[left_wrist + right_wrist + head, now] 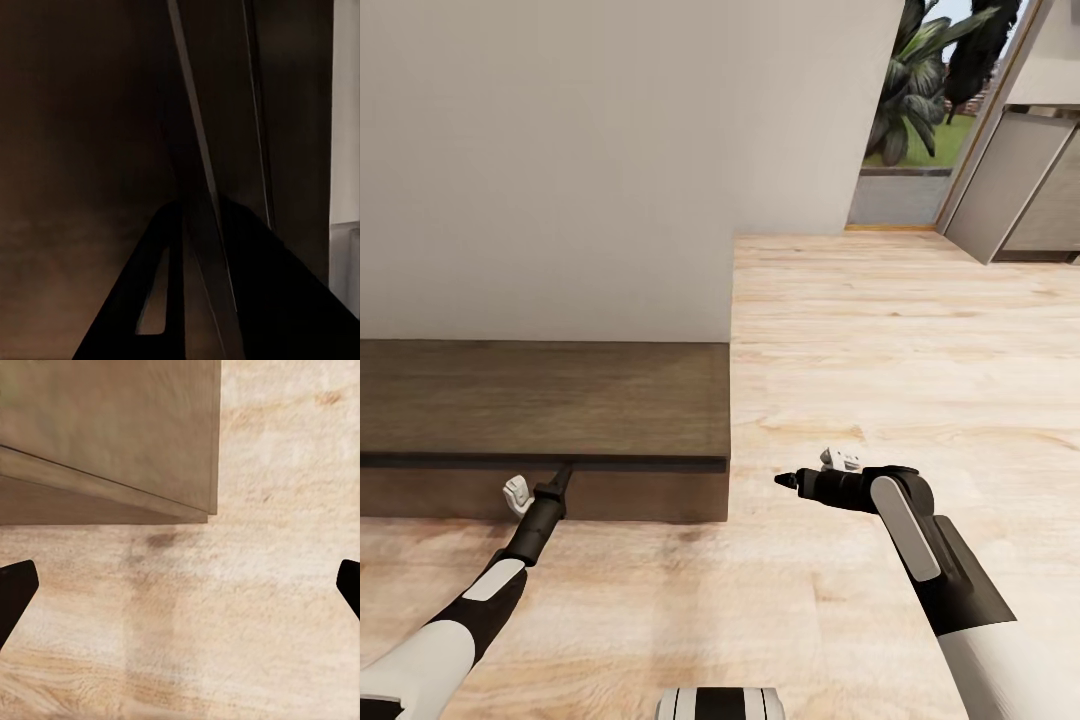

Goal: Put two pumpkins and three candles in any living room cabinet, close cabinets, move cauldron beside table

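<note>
Left gripper (pixel 563 472) is touching the cabinet (pixel 540 400) front edge, directly ahead; grip state unclear. Cabinet's long axis is running crosswise. Right gripper (pixel 788 481) is hovering w/ fingers spread, farther off.

I see the cabinet (pixel 540 400) in dark brown wood with a faint grain on top, a near-black strip along its front edge and a deeper brown face below. The floor (pixel 880 350) is pale honey planking with soft tan streaks. The wall (pixel 560 150) reads plain off-white. My arms are white with black joints; the left pincer (pixel 560 475) and right pincer (pixel 785 481) are black. Outside, the plants (pixel 920 70) are dark green over bright grass
</note>
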